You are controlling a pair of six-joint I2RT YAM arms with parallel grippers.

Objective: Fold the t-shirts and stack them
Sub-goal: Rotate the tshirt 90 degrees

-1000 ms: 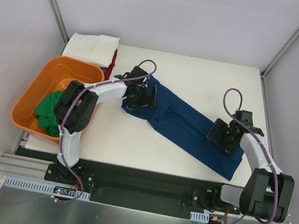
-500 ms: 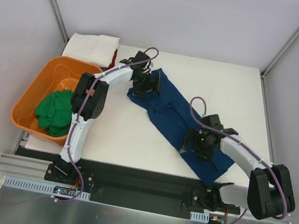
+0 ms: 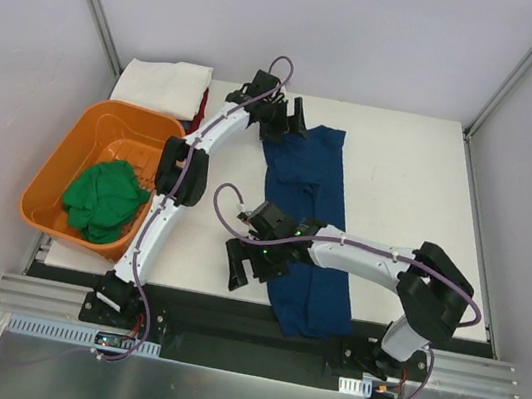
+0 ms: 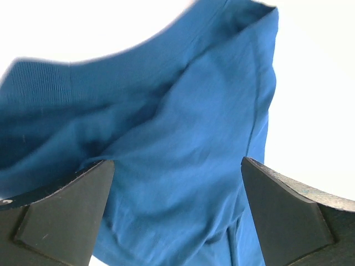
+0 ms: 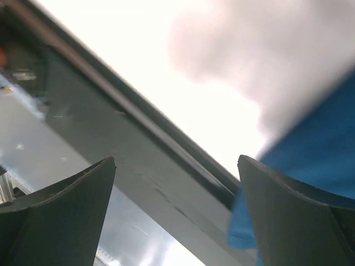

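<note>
The navy blue t-shirt [image 3: 307,206] lies folded into a long narrow strip from the far middle of the table to the near edge, where its end [image 3: 314,313] hangs over. My left gripper [image 3: 286,122] is open over the strip's far end, and blue cloth [image 4: 183,138] fills the space under its spread fingers. My right gripper [image 3: 248,264] is open and empty just left of the strip's near end. Its view shows the table's edge and a blue corner [image 5: 310,166]. The green t-shirt [image 3: 100,198] is bunched in the tub. The white t-shirt [image 3: 166,83] lies folded at the back left with the red one [image 3: 201,104] under it.
The orange plastic tub [image 3: 66,153] stands at the table's left edge. The table's near edge and the black rail [image 3: 226,327] lie just below my right gripper. Metal frame posts stand at the back corners.
The navy strip has swung from a diagonal to nearly straight front-to-back. My left gripper moved toward the far side. My right gripper swept left along the near edge and is now off the cloth.
</note>
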